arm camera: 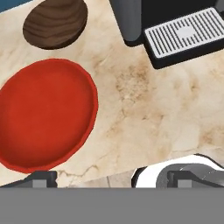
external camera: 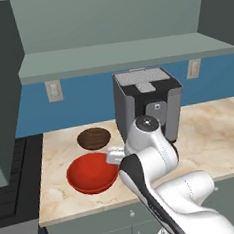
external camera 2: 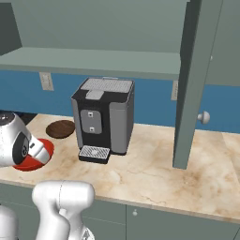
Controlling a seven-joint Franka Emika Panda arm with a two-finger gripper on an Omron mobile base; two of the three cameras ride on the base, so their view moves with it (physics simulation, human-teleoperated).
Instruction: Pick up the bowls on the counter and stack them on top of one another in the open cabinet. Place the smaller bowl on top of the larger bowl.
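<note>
The larger bowl (external camera: 92, 173), wide and glossy red, sits on the counter (external camera: 211, 141) near its front left. Just behind it lies the smaller bowl (external camera: 94, 138), dark brown with wood grain. In the hand view the red bowl (arm camera: 46, 116) lies at the left and the brown bowl (arm camera: 54, 24) at the top left. My gripper (arm camera: 113, 178) hovers above the counter just right of the red bowl, open, with nothing between its fingers. The open cabinet's shelf (external camera: 123, 54) runs above the blue wall. The arm partly hides the red bowl (external camera 2: 33, 160) in the right base view.
A dark grey coffee machine (external camera: 148, 103) stands to the right of the bowls, its drip tray (arm camera: 186, 34) close by. An open cabinet door (external camera 2: 190, 84) hangs down over the counter at the right. A stove (external camera: 13, 173) borders the counter's left end.
</note>
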